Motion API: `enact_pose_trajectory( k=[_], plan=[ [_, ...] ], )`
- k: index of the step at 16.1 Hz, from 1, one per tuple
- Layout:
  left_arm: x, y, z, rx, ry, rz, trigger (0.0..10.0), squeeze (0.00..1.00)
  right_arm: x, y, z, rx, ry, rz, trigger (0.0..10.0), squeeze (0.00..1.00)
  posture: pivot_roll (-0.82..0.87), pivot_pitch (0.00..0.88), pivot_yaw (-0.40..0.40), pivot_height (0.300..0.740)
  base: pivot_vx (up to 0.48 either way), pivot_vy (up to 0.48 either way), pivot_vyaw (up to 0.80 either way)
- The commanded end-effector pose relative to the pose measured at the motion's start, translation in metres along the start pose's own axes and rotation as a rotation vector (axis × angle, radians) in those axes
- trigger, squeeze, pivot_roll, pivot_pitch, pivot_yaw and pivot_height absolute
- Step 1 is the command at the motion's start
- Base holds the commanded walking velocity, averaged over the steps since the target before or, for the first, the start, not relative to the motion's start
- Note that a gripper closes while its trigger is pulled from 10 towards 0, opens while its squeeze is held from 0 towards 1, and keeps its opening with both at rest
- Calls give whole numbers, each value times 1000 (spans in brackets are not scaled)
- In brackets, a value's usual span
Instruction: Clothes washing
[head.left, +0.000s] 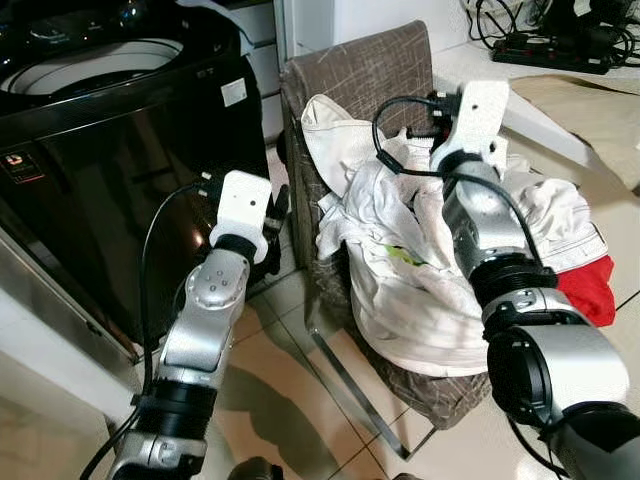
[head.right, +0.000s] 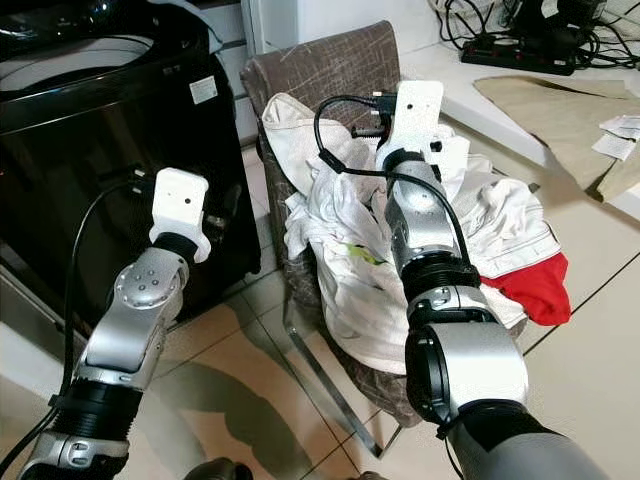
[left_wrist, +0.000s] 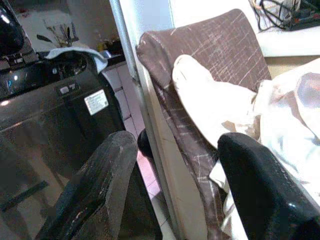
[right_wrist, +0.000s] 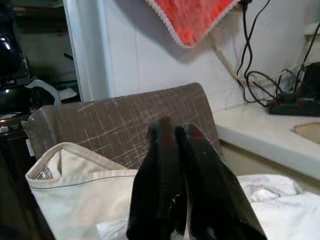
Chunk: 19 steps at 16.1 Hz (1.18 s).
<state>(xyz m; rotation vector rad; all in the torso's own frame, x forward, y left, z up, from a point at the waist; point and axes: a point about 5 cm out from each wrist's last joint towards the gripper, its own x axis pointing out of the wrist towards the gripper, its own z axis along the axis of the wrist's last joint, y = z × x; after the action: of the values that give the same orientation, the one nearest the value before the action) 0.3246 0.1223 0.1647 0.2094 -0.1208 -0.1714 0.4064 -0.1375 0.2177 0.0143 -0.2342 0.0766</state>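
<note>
A brown fabric chair (head.left: 365, 70) stands on the tiled floor (head.left: 290, 370) just beside a black top-loading washing machine (head.left: 120, 170), whose lid is up so the white drum rim (head.left: 95, 62) shows. A heap of laundry lies on the chair seat: a cream garment (head.left: 335, 130) leans against the backrest, crumpled white clothes (head.left: 400, 270) fill the middle and spill over the front edge, and a red garment (head.left: 590, 290) hangs off the side nearest the low white ledge (head.right: 500, 110).

The right gripper (right_wrist: 182, 200) hangs over the top of the pile, near the cream garment, with its jaws pressed together; whether any cloth is pinched between them I cannot tell. The left gripper (left_wrist: 175, 195) is held in the gap between the washing machine and the chair, its jaws spread apart and holding nothing, pointing toward the chair's backrest.

A power strip with tangled black cables (head.left: 545, 40) sits on the ledge behind the chair. An orange cloth (right_wrist: 192, 17) hangs on the wall above it.
</note>
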Motion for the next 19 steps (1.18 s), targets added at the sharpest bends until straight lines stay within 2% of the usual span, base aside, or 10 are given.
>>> enact_pose_trajectory(
  k=[1, 2, 3, 4, 6, 9, 11, 14, 16, 19],
  plan=[
    [2, -1, 1, -2, -7, -1, 10000, 0, 1, 1, -2, 11, 31, 2, 0, 0, -22, 13, 13, 740, 0, 0, 0],
    [3, -1, 1, -4, -9, 0, 10000, 0, -4, -5, -21, 130, 133, -53, 10000, 0, -21, 17, 14, 740, 0, 0, 0],
    [3, -1, 1, -4, -10, 0, 10000, 0, -5, -6, -24, 148, 146, -64, 10000, 0, -21, 17, 14, 740, 0, 0, 0],
    [1, -2, 0, -1, -6, -6, 10000, 0, -9, -11, -36, 192, 212, -101, 10000, 1000, -16, 25, 14, 740, 0, 0, 0],
    [-1, -2, 0, 3, -3, -6, 10000, 0, -10, -10, -38, 180, 218, -85, 10000, 1000, -1, 29, 12, 740, 0, 0, 0],
    [-3, 2, -1, 13, 0, 4, 10000, 0, -5, 0, -26, 109, 156, -22, 10000, 1000, 15, 24, 6, 740, 0, 0, 0],
    [-5, 4, -2, 20, -1, 12, 10000, 0, -5, 9, -29, 131, 170, 19, 10000, 1000, 23, 14, 1, 740, 0, 0, 0],
    [-6, 2, -2, 22, 0, 7, 10000, 0, -7, 10, -37, 191, 226, 15, 10000, 1000, 31, 13, 2, 740, 0, 0, 0],
    [-7, 2, -2, 23, 2, 3, 10000, 0, -7, 11, -38, 181, 236, 15, 10000, 1000, 38, 15, 0, 740, 0, 0, 0],
    [-10, 2, -2, 18, 9, 1, 10000, 0, -8, 1, -41, 197, 260, -47, 10000, 1000, 54, 23, -3, 740, 0, 0, 0]
  ],
)
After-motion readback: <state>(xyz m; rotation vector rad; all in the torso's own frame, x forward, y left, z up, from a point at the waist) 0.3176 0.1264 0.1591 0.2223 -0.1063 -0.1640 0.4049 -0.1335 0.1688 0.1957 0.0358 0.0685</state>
